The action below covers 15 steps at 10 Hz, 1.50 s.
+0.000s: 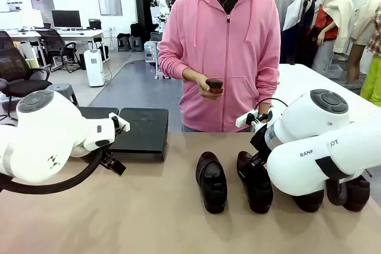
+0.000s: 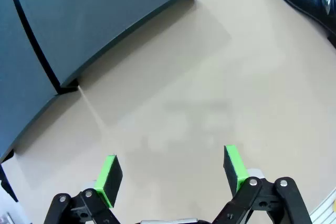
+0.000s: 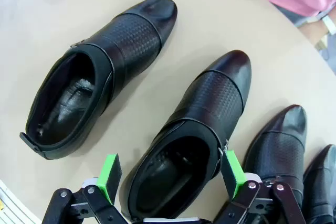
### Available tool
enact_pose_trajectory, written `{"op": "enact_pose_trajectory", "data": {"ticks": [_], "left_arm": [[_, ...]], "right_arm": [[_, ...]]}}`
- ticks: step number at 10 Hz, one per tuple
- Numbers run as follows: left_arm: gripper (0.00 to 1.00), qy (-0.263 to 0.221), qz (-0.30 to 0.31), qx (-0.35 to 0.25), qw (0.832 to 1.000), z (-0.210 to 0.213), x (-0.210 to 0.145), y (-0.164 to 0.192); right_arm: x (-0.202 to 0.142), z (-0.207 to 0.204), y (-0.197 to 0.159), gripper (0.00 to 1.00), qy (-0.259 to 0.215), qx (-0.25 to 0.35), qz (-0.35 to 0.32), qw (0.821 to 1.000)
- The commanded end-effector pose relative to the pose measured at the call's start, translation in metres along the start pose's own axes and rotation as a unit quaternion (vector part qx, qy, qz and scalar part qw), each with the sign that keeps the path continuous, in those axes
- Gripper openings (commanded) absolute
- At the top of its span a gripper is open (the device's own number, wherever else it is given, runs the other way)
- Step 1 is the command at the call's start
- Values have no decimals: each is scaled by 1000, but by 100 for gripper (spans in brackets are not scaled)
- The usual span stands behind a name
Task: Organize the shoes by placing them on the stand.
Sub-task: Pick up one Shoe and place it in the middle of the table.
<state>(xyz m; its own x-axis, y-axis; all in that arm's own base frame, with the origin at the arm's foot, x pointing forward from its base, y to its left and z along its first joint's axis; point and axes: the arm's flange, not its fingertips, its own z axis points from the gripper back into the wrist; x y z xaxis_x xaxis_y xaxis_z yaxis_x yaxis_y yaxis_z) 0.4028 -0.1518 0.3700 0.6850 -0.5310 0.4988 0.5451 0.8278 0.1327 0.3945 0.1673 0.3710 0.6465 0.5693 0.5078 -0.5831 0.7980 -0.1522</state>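
Black leather shoes (image 1: 212, 182) are lined up on the beige bench (image 1: 149, 218), and both pairs of fingers are held wide open.

In the front view, four shoes are set in a row at the lower right of the frame, toes turned toward the person (image 1: 226, 46); the two rightmost are partly hidden by the right arm. The stand (image 1: 140, 132) is seen at left centre, by the far edge of the bench and well apart from the shoes. In the right wrist view, the right fingers (image 3: 109, 176) are spread to either side of one shoe's heel opening; nothing is gripped, and whether the pads touch the leather cannot be told. In the left wrist view, the left fingers (image 2: 108, 174) are spread over bare bench, nothing held, with the stand's slanted panels at upper left. A small dark object (image 1: 214, 85) is held in the person's hand (image 1: 204, 87).
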Motion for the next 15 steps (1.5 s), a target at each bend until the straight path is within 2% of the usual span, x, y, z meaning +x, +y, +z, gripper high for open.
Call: {"op": "enact_pose_trajectory", "data": {"ticks": [1,6,7,8,10,11,13,14,15], "left_arm": [[100,0,0,0,1000,0,0,0],[100,0,0,0,1000,0,0,0],[100,0,0,0,1000,0,0,0],[100,7,13,-10,1000,23,-1,-1],[100,-23,98,-36,994,106,-17,-9],[100,-55,110,-27,992,142,-38,-13],[100,-88,71,-59,992,201,-97,-19],[100,-95,80,-56,991,221,-129,-14],[100,-92,115,-61,987,235,-157,-3]], "right_arm": [[0,0,0,100,0,0,0,1000],[0,0,0,100,0,0,1,1000],[4,5,1,100,14,50,18,998],[6,23,-6,100,2,58,16,998],[-5,104,-31,100,2,81,-67,994],[-19,147,-43,100,-13,70,-88,994],[-67,228,-69,100,-23,64,-88,994],[-95,260,-83,100,-30,38,-108,993],[-121,284,-96,100,-44,32,-144,988]]}}
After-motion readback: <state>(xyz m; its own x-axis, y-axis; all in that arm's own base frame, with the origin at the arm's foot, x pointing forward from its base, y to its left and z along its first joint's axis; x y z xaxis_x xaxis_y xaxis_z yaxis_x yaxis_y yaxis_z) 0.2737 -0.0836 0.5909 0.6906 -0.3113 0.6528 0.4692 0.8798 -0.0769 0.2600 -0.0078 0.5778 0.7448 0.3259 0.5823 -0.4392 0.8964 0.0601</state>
